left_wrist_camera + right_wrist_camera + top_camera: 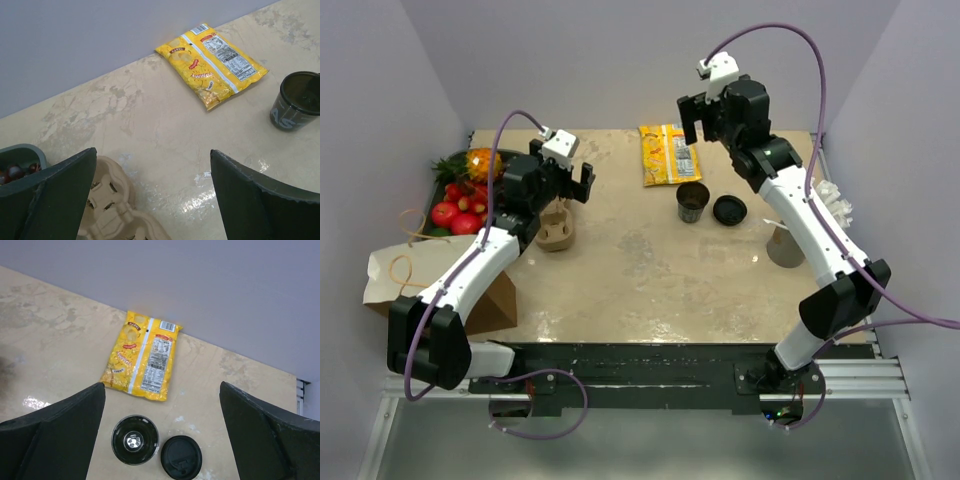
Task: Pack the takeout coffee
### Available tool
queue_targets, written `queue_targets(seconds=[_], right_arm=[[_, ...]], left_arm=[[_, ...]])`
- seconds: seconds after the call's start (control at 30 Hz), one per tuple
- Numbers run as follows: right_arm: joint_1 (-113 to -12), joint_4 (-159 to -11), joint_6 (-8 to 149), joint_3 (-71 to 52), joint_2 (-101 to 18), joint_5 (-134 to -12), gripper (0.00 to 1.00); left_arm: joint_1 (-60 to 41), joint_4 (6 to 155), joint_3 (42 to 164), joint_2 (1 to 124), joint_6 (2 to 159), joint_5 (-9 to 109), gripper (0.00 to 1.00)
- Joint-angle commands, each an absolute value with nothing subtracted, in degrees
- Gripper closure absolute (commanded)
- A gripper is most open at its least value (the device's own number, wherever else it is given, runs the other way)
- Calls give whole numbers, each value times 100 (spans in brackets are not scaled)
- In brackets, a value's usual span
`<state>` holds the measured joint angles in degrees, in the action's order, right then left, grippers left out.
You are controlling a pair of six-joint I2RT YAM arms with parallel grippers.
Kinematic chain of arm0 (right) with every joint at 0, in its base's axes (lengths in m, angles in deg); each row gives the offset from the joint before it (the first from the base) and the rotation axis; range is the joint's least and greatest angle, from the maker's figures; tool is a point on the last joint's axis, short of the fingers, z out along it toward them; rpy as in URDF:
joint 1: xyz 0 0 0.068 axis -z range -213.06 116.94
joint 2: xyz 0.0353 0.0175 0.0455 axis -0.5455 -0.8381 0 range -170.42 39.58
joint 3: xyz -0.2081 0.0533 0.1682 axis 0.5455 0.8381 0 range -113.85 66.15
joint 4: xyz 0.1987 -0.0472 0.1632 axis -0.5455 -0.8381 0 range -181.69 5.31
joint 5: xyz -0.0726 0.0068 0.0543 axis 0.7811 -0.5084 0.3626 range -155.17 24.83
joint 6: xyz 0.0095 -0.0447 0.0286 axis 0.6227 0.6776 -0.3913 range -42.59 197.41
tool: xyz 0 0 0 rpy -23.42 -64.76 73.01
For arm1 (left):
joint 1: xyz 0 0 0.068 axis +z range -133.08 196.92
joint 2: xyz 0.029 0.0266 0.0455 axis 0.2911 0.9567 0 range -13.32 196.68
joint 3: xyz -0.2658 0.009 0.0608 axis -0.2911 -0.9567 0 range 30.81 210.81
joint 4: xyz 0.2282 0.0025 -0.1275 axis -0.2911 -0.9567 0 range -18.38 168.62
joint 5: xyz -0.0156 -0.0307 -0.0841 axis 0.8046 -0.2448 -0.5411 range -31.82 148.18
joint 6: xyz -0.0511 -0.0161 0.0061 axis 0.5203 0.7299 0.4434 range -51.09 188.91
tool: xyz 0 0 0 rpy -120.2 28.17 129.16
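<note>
We find jaws spread and empty on left arm [470,265] and right arm [810,215]. Cup [692,202] stands just left of its lid [730,210], carrier [557,235] at left.

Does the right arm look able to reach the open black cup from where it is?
Probably yes: the right gripper hangs open above the black cup, nothing lies between them, and the lid sits beside the cup, not on it.

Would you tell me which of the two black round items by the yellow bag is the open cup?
The left one in the top view, the black cup: upright, mouth open. The lid lies flat beside it.
</note>
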<state>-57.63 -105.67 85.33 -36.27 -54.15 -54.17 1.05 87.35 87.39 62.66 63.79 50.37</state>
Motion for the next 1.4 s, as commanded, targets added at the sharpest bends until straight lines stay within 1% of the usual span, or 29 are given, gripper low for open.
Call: queue_targets(seconds=[0.0, 0.1, 0.2, 0.23, 0.3, 0.33, 0.4, 0.43, 0.53, 0.6, 0.63, 0.73, 0.87, 1.0, 1.1, 1.2, 1.37], right_arm=[[-5767, -10525, 9028, -3651, -5288, -5899, 1], [-5758, -11140, 10048, -3494, -5253, -6839, 1], [-5767, -11456, 10411, -3238, -5235, -7202, 2], [-5758, -11675, 10500, -3221, -5261, -7307, 7], [-5775, -11756, 10649, -3151, -5262, -7449, 11], [-5767, -11774, 10702, -3028, -5253, -7484, 16], [-5767, -11800, 10886, -2887, -5296, -7388, 22], [-5767, -11931, 10966, -2843, -5340, -7405, 31], [-5758, -12326, 11282, -2834, -5551, -7492, 39], [-5758, -12529, 11501, -2851, -5674, -7729, 41], [-5758, -12591, 11546, -2816, -5701, -7739, 45], [-5758, -12775, 11713, -2790, -5919, -7897, 50], [-5749, -13057, 12012, -2869, -6245, -8047, 53], [-5758, -12996, 12109, -2842, -6395, -8012, 56], [-5767, -13013, 12188, -2834, -6457, -7985, 62], [-5758, -13163, 12311, -2895, -6510, -8055, 70], [-5732, -13444, 12557, -2974, -6562, -8222, 73]], left_arm=[[93, 8838, 9005, 6270, 6391, 4930, 0], [93, 8671, 8987, 6226, 6338, 4974, 0], [93, 8425, 8952, 6121, 6294, 4966, 0], [93, 8329, 8926, 6086, 6268, 4939, 0], [93, 8293, 8821, 5963, 6224, 4904, 0], [93, 8275, 8794, 5936, 6223, 4878, 0], [93, 8267, 8785, 5901, 6206, 4712, 0], [93, 8249, 8776, 5910, 6180, 4606, 0], [93, 8249, 8776, 5857, 6118, 4281, 1], [93, 8188, 8768, 5831, 6066, 4070, 1], [93, 8170, 8768, 5822, 6030, 3991, 2], [93, 8152, 8706, 5769, 5951, 3744, 2], [93, 8073, 8671, 5699, 5925, 3481, 2], [93, 8038, 8653, 5646, 5907, 3480, 2], [93, 8038, 8636, 5637, 5863, 3524, 2], [93, 8038, 8636, 5629, 5854, 3524, 2], [93, 8073, 8627, 5637, 5837, 3515, 2]])
